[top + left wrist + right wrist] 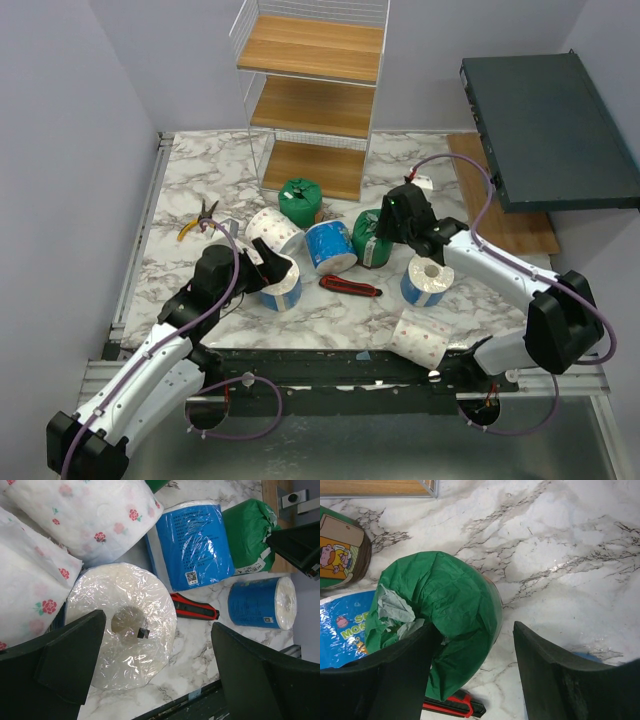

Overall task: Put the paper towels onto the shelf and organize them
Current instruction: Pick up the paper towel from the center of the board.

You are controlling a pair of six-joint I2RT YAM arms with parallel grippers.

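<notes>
Both jaw sets open. Your left gripper (157, 622): jaws wide over upright roll (130, 590). Your right gripper (476, 630): jaws apart astride green roll (450, 595), not clamped. Both rolls on table (200, 170), before shelf (312, 100).

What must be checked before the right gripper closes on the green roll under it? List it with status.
1. Right gripper jaws open: ok.
2. Green roll centred between them: not ok, it sits off to one side.
3. Utility knife clear of that roll: cannot tell, it lies close.
4. Shelf tiers, where visible, bare: ok.
5. Left gripper open, holding nothing: ok.
</notes>
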